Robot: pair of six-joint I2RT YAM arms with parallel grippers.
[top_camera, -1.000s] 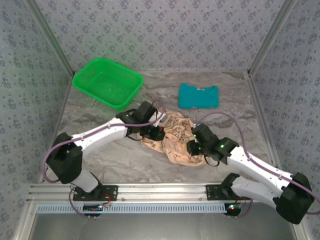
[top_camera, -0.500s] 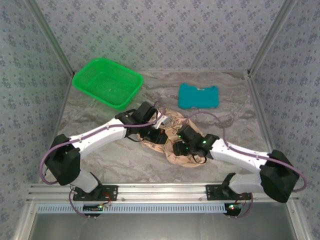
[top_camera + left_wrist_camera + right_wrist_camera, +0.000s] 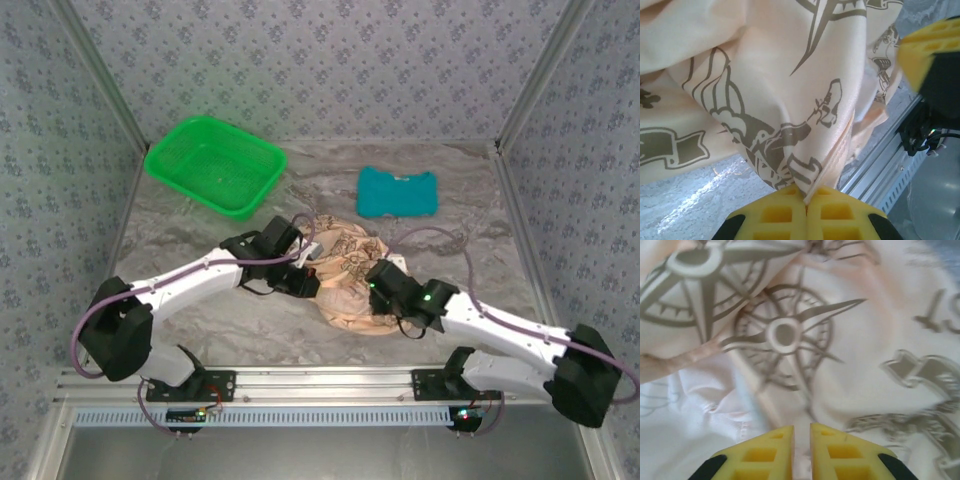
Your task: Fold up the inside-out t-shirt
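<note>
Presently: t-shirt (image 3: pixel 350 285) lies bunched at mid-table (image 3: pixel 250 340).
Judged soft, light and limp. The left gripper (image 3: pixel 806 197) pinches a seam fold; the right gripper (image 3: pixel 801 432) is nearly closed on a crease. Hems are the best hold.

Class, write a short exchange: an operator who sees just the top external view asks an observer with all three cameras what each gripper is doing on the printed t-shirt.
Operator: From above, the left gripper sits at the left edge of the t-shirt. Is it holding cloth?
Observer: Yes. In the left wrist view its yellow fingers are pressed together on a seamed fold of the shirt.
Operator: And the right gripper?
Observer: In the right wrist view its jaws are almost together, with pale cloth in the narrow gap. I can't confirm a firm grip.
Operator: Which face of the cloth is there?
Observer: The compass-printed face lies ahead of the fingers, with paler cream cloth to their left.
</note>
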